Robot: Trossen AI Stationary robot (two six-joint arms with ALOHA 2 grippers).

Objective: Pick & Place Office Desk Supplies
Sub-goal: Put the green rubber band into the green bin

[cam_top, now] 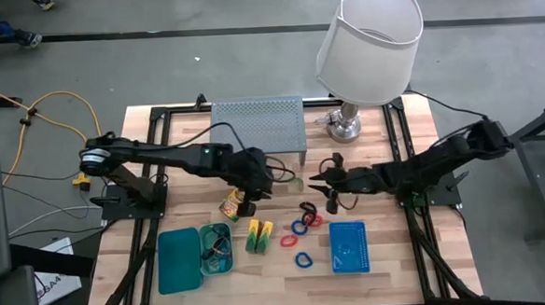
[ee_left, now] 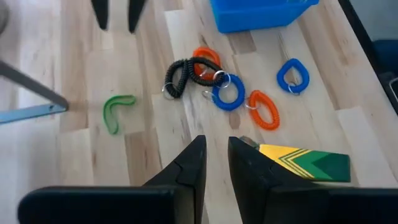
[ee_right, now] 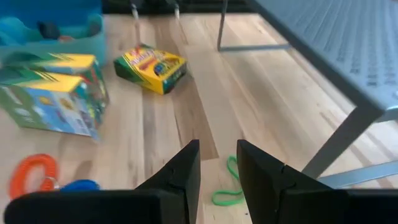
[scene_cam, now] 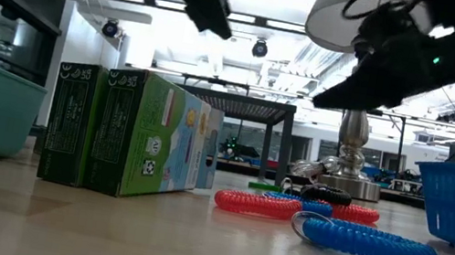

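**Risk of a missed grasp, and the tally of supplies**

Trouble is likeliest at the left gripper [ee_left: 216, 144]. Its fingers are only narrowly parted and pinch nothing, while a yellow-green block stands just beside one finger, not between them. Coming down like this, I judge a finger would land on the block and push it across the surface [cam_top: 390, 258] instead of straddling it. The right gripper [ee_right: 217, 149] is spread and empty. The thin green loop [ee_right: 227, 186] lies just ahead of its fingertips, flat on the wood. A thing so thin may slip out from under closing fingers.

Counted:
- Two teal trays [cam_top: 178, 260], away from both grippers, beyond the left one.
- One blue mesh basket [cam_top: 349, 246], near the right gripper.
- Two yellow-green blocks [cam_top: 259, 235], side by side, near the left gripper.
- One crayon box.
- Five coiled loops [ee_left: 230, 93] between the grippers: one black, two red, two blue.
- One green loop.
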